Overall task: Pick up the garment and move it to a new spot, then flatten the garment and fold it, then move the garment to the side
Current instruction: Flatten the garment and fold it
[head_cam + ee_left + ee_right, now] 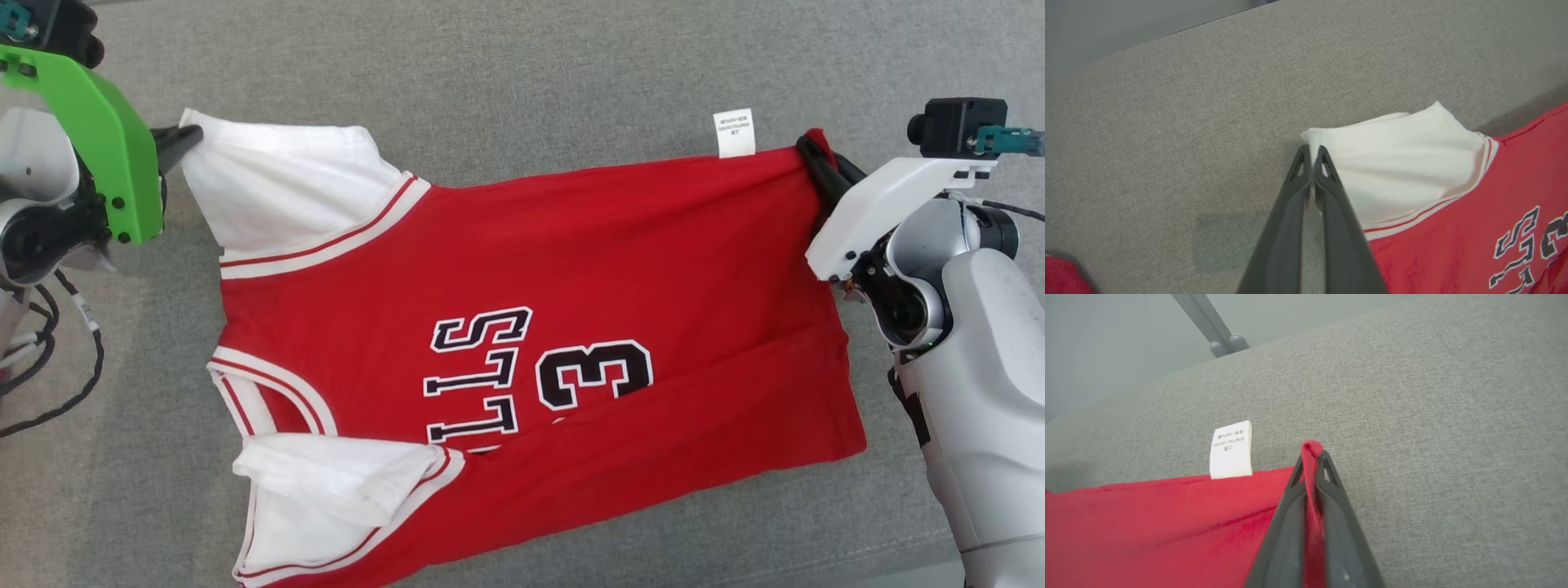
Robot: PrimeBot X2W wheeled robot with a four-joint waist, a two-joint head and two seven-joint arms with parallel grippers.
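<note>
While the red garment (571, 269) lies spread across the middle of the grey fabric surface (522, 73), both arms grip it along its far edge. The left gripper (184, 139), at the far left, has its two dark fingers pressed together on the tip of the far white sleeve (277, 188); in the left wrist view a small fold of white cloth stands up between the fingertips. The right gripper (812, 155), at the far right, is clamped on the garment's far right hem corner, and the right wrist view shows a ridge of red cloth pinched between its fingers and poking out past the tips. Between the two grips the far edge runs fairly taut, while the red body has soft creases toward the near right. A white care label (734, 132) sticks out from the far edge, just left of the right gripper, and lies flat on the surface. The near white sleeve (326, 482) is crumpled at the near left, folded over itself. Black-and-white lettering and a number 3 (594, 374) show on the body, toward the near side of the middle.
</note>
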